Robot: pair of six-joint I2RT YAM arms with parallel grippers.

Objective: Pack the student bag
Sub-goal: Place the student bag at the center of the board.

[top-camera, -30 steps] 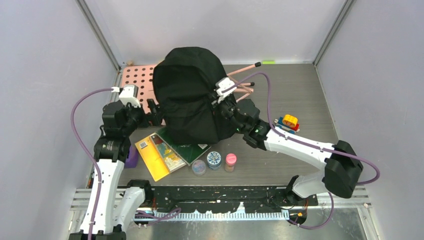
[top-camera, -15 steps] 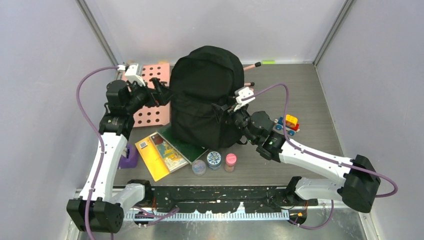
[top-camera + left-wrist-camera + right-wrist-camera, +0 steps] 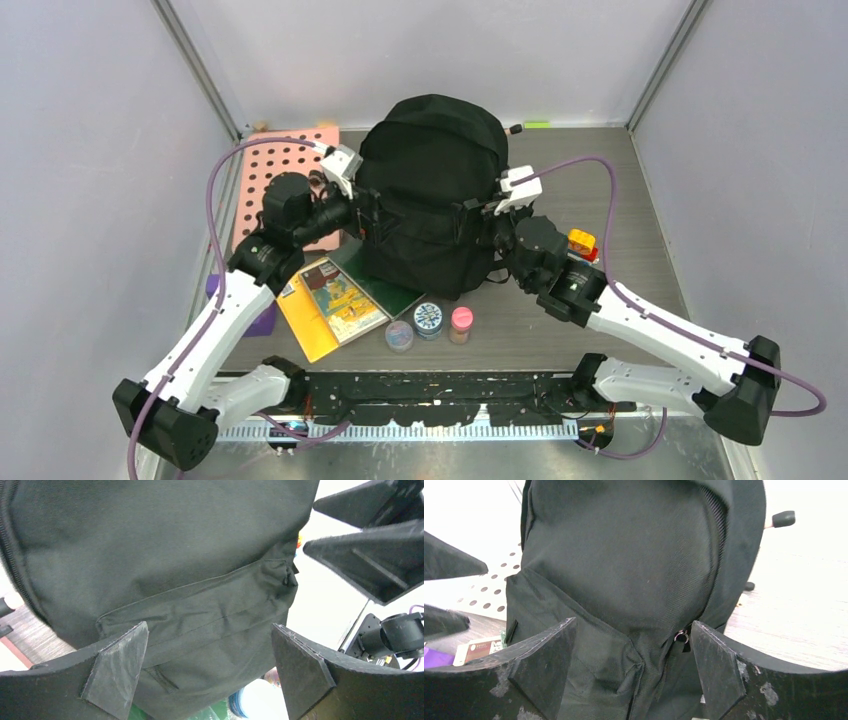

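Okay, top view first: the student bag [image 3: 432, 195] stands upright on the desk [image 3: 610, 170], flanked by the two arms. The left pincer [image 3: 350, 205] is at one flank and the right pincer [image 3: 500, 212] at the other. From either pincer the bag is straight ahead, with the other pincer just past it. Back from the left pincer, toward the arm bases, lie some books [image 3: 335, 305] and three little jars [image 3: 428, 320] (the stuff to pack, I'd guess).

Left wrist view: the left pincer [image 3: 210, 672] has its jaws spread wide, nothing held. The bag [image 3: 165, 555] fills everything ahead of the tips, and its front pocket [image 3: 200, 610] runs across right between them. I can't tell whether the tips actually touch the fabric.

Right wrist view: same story. The right pincer [image 3: 634, 667] is gaping and empty, with the bag [image 3: 624, 565] dead ahead. A zipper pull [image 3: 681, 636] sits just beyond one of its fingers.

Handling-wise, my take: it's soft, floppy fabric and probably light, so it'll sag or tip rather than hold its shape. Pinching a flat panel would likely just slip. I'd go for a seam, a strap or that zipper pull, with one pincer steadying the bag while the other works the zip, which looks closed from here.
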